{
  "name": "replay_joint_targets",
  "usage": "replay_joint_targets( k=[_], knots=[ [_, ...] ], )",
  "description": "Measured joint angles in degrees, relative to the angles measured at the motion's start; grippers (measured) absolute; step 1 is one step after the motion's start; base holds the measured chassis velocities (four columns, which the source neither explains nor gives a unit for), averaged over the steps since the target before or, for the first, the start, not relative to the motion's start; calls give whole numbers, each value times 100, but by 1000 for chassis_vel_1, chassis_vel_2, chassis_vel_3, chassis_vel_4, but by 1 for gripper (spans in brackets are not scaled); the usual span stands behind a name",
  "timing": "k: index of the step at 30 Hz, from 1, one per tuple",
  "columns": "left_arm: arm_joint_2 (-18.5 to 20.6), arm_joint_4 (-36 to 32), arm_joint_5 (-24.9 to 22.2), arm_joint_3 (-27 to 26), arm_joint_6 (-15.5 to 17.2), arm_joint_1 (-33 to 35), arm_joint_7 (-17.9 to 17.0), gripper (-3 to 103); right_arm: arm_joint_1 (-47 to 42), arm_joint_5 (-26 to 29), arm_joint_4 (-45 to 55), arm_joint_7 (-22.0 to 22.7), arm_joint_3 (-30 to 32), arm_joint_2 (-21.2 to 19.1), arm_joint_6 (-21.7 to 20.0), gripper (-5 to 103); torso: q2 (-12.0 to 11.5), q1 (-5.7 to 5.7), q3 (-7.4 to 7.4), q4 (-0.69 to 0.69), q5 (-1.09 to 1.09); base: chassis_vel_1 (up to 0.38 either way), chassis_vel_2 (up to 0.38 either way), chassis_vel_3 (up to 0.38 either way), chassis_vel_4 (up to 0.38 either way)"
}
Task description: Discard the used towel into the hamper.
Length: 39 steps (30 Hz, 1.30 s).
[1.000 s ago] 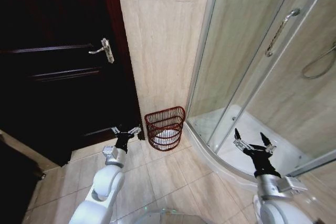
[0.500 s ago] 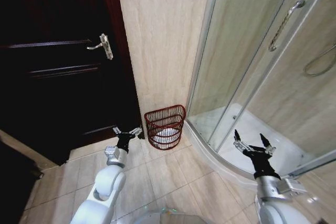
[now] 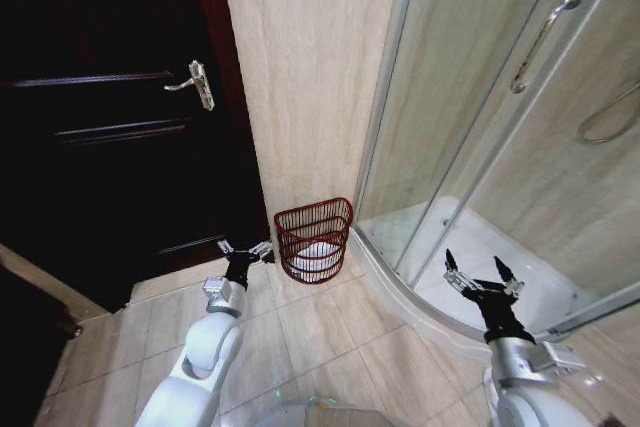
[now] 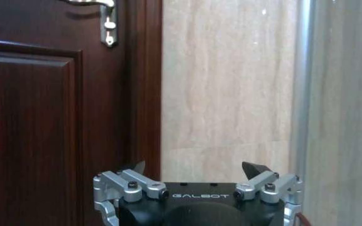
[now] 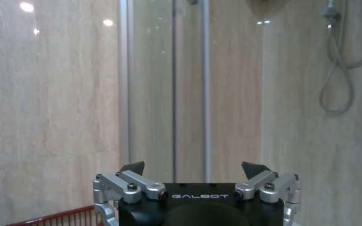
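Red-brown wire hamper (image 3: 314,239) holds white cloth; left gripper (image 3: 245,249) and right gripper (image 3: 478,271) spread wide, empty. Risk: driving forward could knock it over.

There is one hamper (image 3: 314,238), a dark red-brown wire basket, with one white towel (image 3: 316,253) lying inside it. Two grippers are in sight, the left gripper (image 3: 245,249) and the right gripper (image 3: 478,269), each with two fingers spread apart and nothing between them. The room has one dark wooden door (image 3: 110,127) with one metal lever handle (image 3: 194,81), one glass shower enclosure (image 3: 500,127) with one bar handle (image 3: 540,39), and one shower hose (image 3: 608,117).
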Motion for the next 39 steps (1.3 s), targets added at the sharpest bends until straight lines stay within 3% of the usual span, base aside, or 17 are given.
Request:
replay_joint_targets(
  k=[39],
  knots=[
    [-44,233,289,174,-131,-44,196,100,57,10,-225,11,7,-55,118,100,26,12,17,0,0,13,-181,-16,172]
  ],
)
